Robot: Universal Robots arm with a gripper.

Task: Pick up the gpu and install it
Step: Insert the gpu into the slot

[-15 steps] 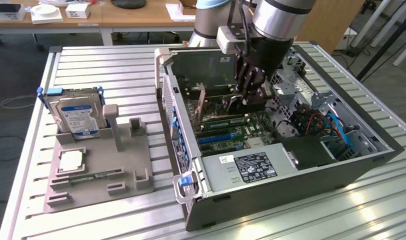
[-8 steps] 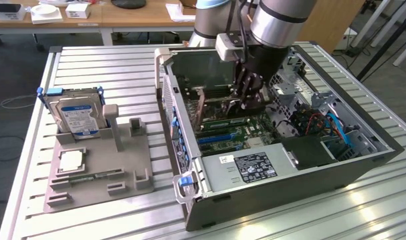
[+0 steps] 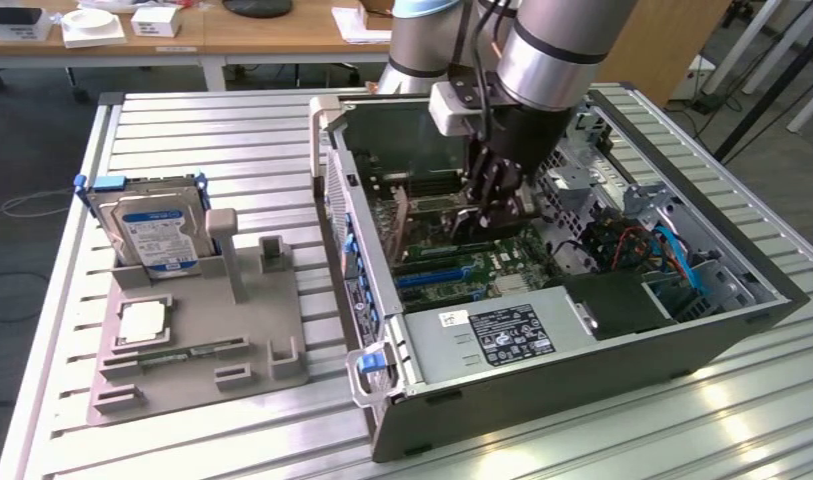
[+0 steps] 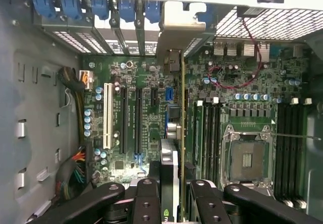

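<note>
Inside computer case (image 3: 580, 385) | claw (image 4: 174, 189) clamped on gpu (image 4: 169, 158) | upright over motherboard (image 4: 126, 82)

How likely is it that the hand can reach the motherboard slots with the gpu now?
Likely yes. The hand grips the gpu edge-on inside the open case, over the motherboard; the cable bundle lies off to one side, and nothing crosses the slots.

Arm (image 3: 566, 40): cut off by the exterior view's upper edge. Gripper (image 4: 169, 186): fingers (image 4: 146, 204) cut off by the picture's edge. Gpu (image 4: 169, 156): seen edge-on, faces hidden, near end covered between the fingers. The slot under it is hidden, so seating cannot be told. Supply label (image 3: 510, 333) and drive (image 3: 153, 235) label: print too small to read.
</note>
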